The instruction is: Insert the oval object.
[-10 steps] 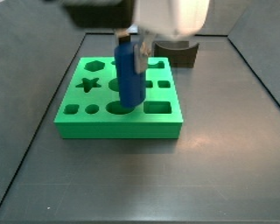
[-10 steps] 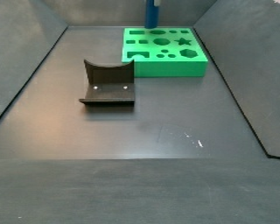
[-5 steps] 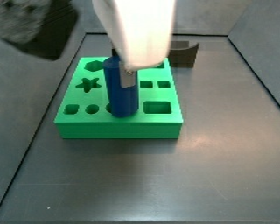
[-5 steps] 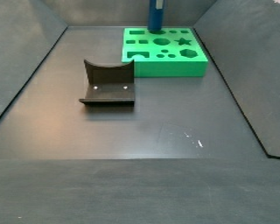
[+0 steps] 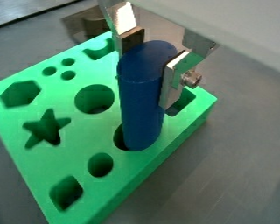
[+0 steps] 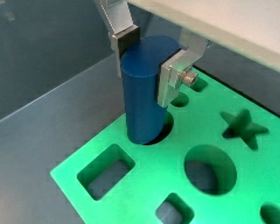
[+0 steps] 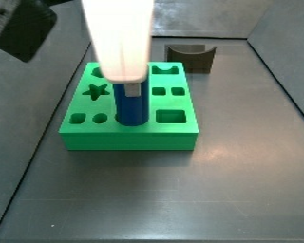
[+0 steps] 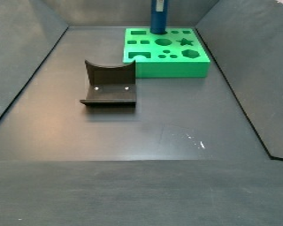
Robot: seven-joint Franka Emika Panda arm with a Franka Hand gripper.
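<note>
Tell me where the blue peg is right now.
In both wrist views the blue peg stands upright, its lower end just over a hole of the green block, with the gripper shut on its top.

- A robotics lab test cell: bare grey worktop (image 8: 144,159) walled by grey panels.
- The gripper (image 5: 150,59) stands over a green shape-sorting block (image 8: 165,51).

Oval object (image 5: 143,92): solid deep blue, no markings. Block with shaped holes (image 5: 43,166): bright uniform green. Gripper (image 6: 149,54) above the block, around the blue peg; fingers (image 5: 178,79) silver, pads dark. Notched block (image 8: 109,86): dark olive. Counter (image 8: 144,132): plain dark grey, faint pale specks.
</note>
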